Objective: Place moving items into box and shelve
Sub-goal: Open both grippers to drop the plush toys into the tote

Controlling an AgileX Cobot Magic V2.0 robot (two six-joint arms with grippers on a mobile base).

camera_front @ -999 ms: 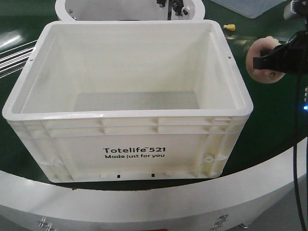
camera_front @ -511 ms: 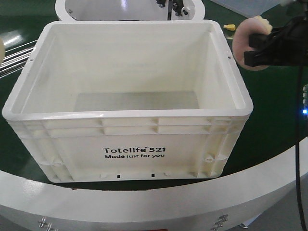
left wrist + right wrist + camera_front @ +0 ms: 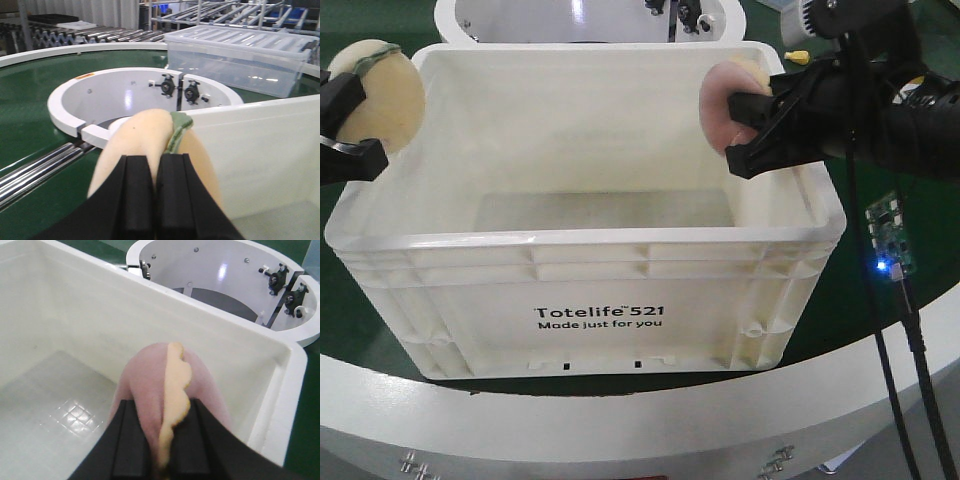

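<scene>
Two arms, two lumps, one box. At 9 o'clock in the front view, the left gripper (image 3: 365, 122) is clamped on the yellow-tan lump (image 3: 385, 95), held in the air by the left rim of the white box (image 3: 600, 290); we cannot tell whether it hangs inside the rim line or just outside it. The box sits at centre on the green surface with nothing in it, its black print facing us. At 2 o'clock, the right gripper (image 3: 748, 130) pinches the pinkish lump (image 3: 720, 100) above the box opening, close to the right wall. One small yellow peg (image 3: 798, 56) lies beyond the far right corner.

The left wrist view adds a green band (image 3: 177, 130) across the yellow-tan lump, with one clear lidded bin (image 3: 240, 60) at 1 o'clock, one white ring fixture (image 3: 125, 95) at 11 and steel rollers (image 3: 40, 165) at 8. The right wrist view alone shows a wavy tan seam (image 3: 172, 390) down the pinkish lump, and at 8 o'clock the box's grid-patterned floor (image 3: 75, 412) far below it.
</scene>
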